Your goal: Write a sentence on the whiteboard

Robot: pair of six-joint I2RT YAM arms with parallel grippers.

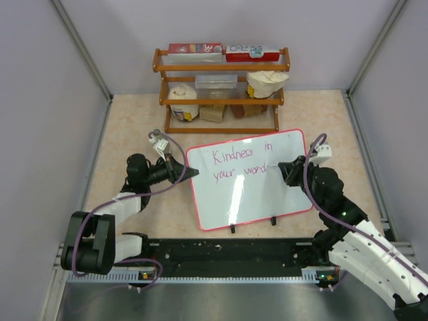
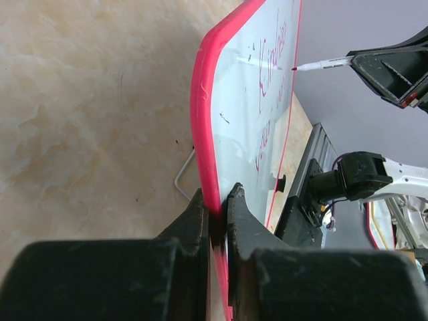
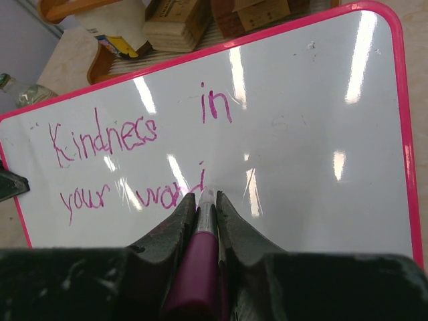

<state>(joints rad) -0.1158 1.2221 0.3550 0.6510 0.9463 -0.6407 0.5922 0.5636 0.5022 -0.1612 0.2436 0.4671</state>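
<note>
The whiteboard (image 1: pixel 257 194) with a red-pink frame stands tilted on two black clip feet mid-table. Pink handwriting (image 3: pixel 107 137) reads "Kindness in" above "your word" (image 3: pixel 127 195), the last letter partly hidden by the pen. My left gripper (image 2: pixel 217 208) is shut on the board's left frame edge (image 2: pixel 200 120). My right gripper (image 3: pixel 206 200) is shut on a magenta marker (image 3: pixel 200 254), its tip just off the board at the end of the second line. In the left wrist view the marker tip (image 2: pixel 314 65) is just short of the board face.
A wooden two-shelf rack (image 1: pixel 221 90) with boxes, a tub and bags stands behind the board. Grey walls close in both sides. A black rail (image 1: pixel 221 251) runs along the near edge. A small bottle (image 3: pixel 20 93) lies near the board's left corner.
</note>
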